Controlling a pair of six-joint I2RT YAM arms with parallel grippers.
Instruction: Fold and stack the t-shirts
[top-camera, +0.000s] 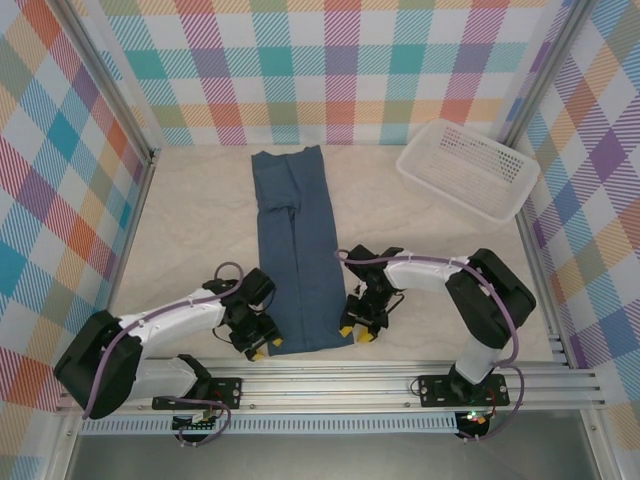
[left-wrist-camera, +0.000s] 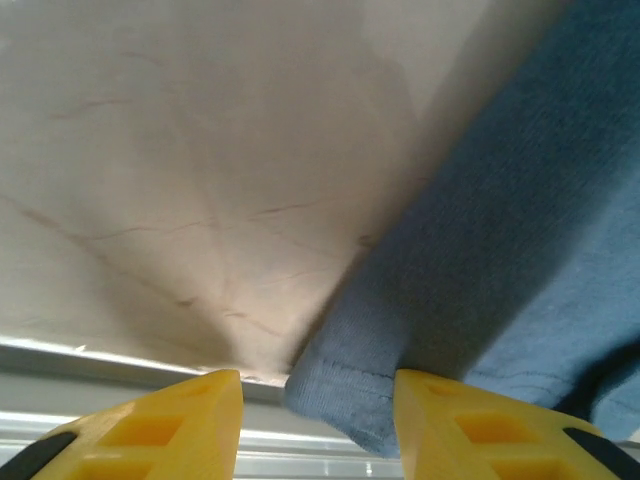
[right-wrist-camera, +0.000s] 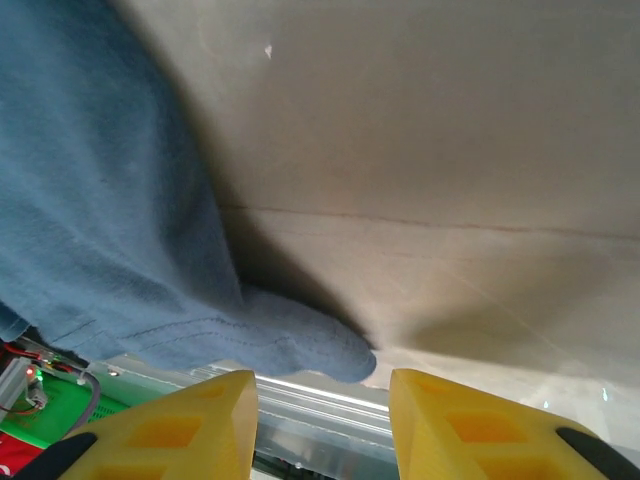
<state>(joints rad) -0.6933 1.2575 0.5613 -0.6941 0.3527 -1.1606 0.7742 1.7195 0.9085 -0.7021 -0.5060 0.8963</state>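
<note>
The t-shirt (top-camera: 298, 250) lies in the middle of the table (top-camera: 200, 215) as a long narrow strip running from near to far, so the lengthwise folding looks done and the crosswise fold is the step in hand. Both arms are low at its near end. The left jaws stand parted at the near left corner, and the left wrist view shows that corner sitting between the yellow fingertips (left-wrist-camera: 180, 425) with a gap on one side, so nothing is clamped. The right jaws are likewise apart at the near right corner, where the rounded hem corner lies just ahead of the fingertips (right-wrist-camera: 470, 425), ungripped. The next move probably calls for each pair to close on its corner, catching every layer. Both would then lift together and carry the near end evenly toward the far end, so the strip halves without skewing. The cloth is a dark teal-blue soft knit, plain, mostly flat, with a seam-like crease down its length and a stitched hem at the near edge. The near end looks slightly wider. A white basket (top-camera: 470, 170) sits at the far right, well apart from it
</note>
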